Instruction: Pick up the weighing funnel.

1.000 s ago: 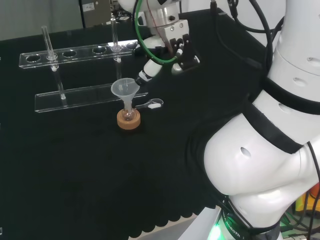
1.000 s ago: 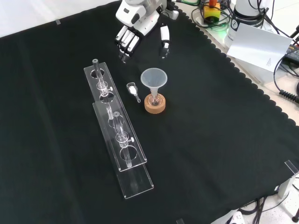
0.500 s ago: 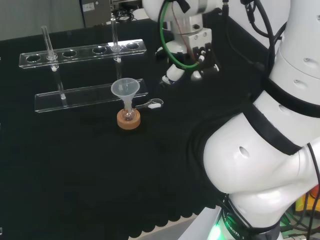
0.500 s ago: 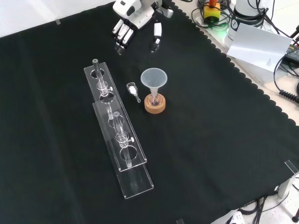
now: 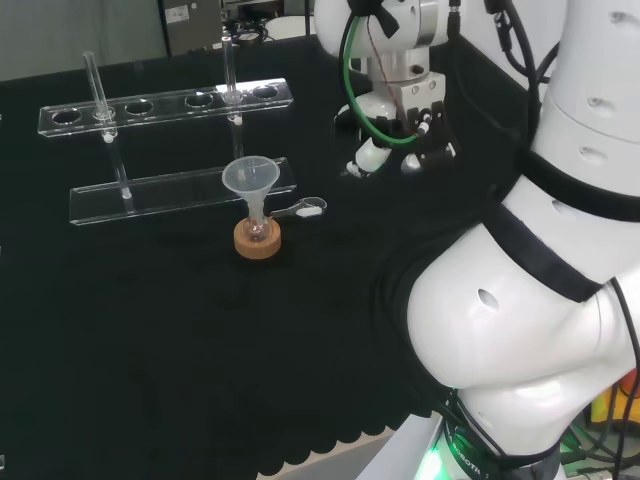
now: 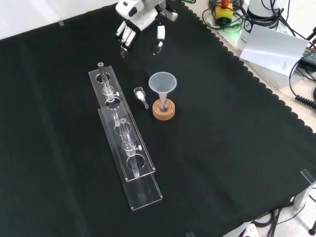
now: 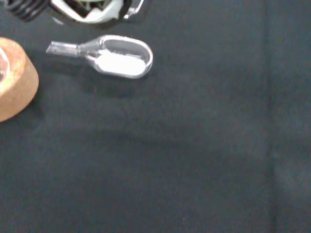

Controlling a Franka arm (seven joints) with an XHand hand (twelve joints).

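So we've got a bench under a black cloth [image 6: 222,148] with a scalloped edge along the right side in the front view, and a long clear tube rack [image 6: 133,163] sitting on it left of centre, running from far to near. Just right of the rack's far end lies the little weighing funnel [image 6: 140,95] with something white in its scoop. The cork ring [image 6: 163,112] sits just beside it on the right, not touching.

In the wrist view the cork ring [image 7: 13,82] is running off the left edge, and a white part of the hand [image 7: 87,12] is blurring at the top edge. In the front view the top edge is cropping the hand [image 6: 138,15]. In the head view the arm's white links [image 5: 540,300] are covering the desk [image 5: 150,350] at lower right, and the flask [image 5: 258,228] is showing too small to tell its contents.
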